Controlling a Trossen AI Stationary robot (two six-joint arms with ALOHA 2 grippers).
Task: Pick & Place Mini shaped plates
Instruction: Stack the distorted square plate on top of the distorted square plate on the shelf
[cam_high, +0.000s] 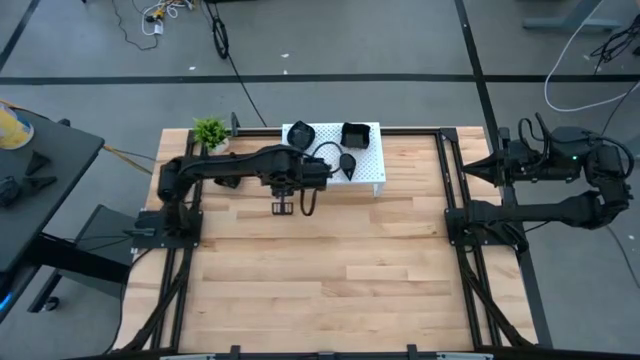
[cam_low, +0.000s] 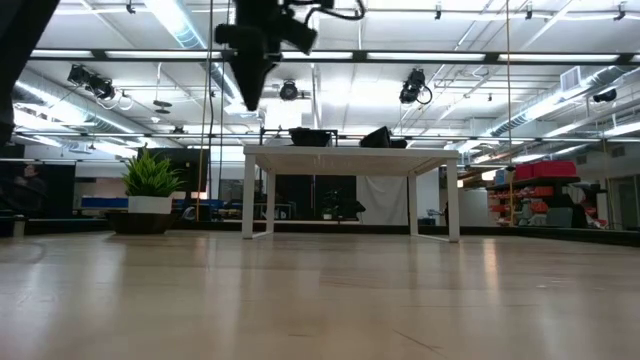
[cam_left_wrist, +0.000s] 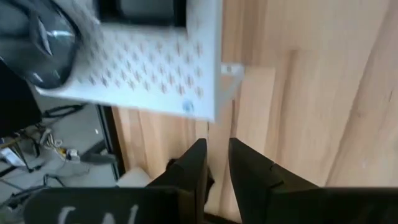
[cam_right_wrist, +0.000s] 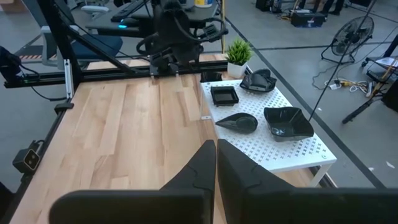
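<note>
1. The left gripper (cam_high: 283, 209) hangs over the light wooden table (cam_high: 350, 280), just in front of the near edge of the white perforated stand (cam_high: 372, 160). It points down and sits well above the wood. Its fingers (cam_left_wrist: 194, 163) stand a narrow gap apart with nothing between them, so it carries no plate.
2. The glossy black mini shaped plates lie on the stand, which is against the table's far edge, except one on the wood by the potted plant. A wavy-edged plate (cam_high: 300, 132) is at the stand's far left corner and a larger square-ish wavy plate (cam_high: 355, 133) is at its far right corner. A teardrop plate (cam_high: 347, 162) lies near the near edge. A small square plate (cam_right_wrist: 224, 95) shows in both wrist views, near the stand's near left corner.
3. My reading is that the raised, empty gripper is moving away. It has just set a plate down.
4. The right gripper (cam_high: 480, 168) waits at the table's right edge with its fingers together, out of the way.
5. A small green potted plant (cam_high: 210, 132) stands at the table's far left corner, clear of the work.
</note>
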